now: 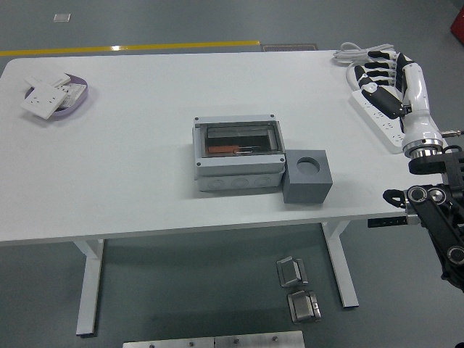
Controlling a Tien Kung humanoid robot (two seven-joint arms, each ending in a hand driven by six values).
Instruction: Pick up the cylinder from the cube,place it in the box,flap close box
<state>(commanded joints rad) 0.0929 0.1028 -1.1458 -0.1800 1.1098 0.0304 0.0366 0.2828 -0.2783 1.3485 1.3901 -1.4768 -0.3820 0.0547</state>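
The grey box (237,154) stands at the table's middle. Its clear flap lies flat over the window. An orange-red cylinder (225,150) shows lying inside, under the flap. The grey cube (307,176) stands against the box's right front corner, and the round hole in its top is empty. My right hand (372,77) is open with fingers spread. It hovers at the table's far right, over a white power strip, well away from the box and cube. My left arm is out of view.
A purple dish (78,98) with white switch plates sits at the far left. A white power strip (380,117) and its coiled cable (364,51) lie at the far right. Metal parts lie on the floor in front of the table.
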